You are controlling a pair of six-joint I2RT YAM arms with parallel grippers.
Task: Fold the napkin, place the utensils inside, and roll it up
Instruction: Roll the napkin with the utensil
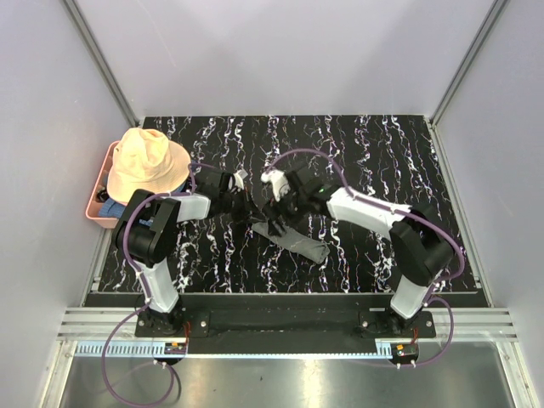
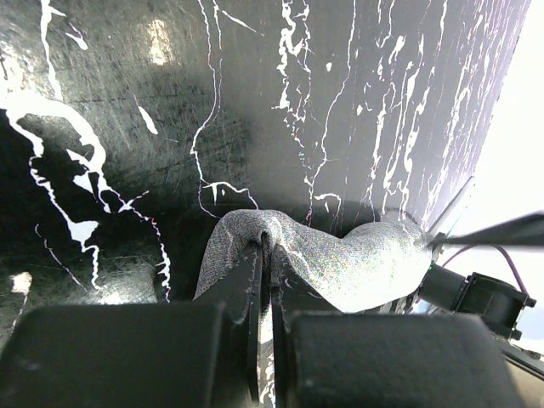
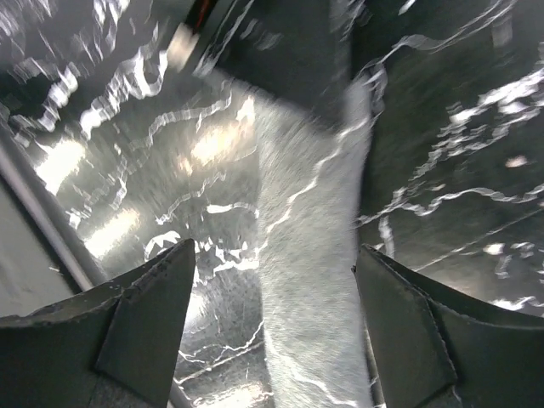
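Clutter at your far left.
Peach hat (image 1: 146, 161) covers a pink tray (image 1: 93, 209) holding blue cloth (image 1: 116, 206), at black marbled tabletop (image 1: 382, 144) edge.

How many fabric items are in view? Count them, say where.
3. Napkin mid-table, one end in the left pincer; hat over the pink tray at the left edge; blue cloth under the hat. More may hide beneath.
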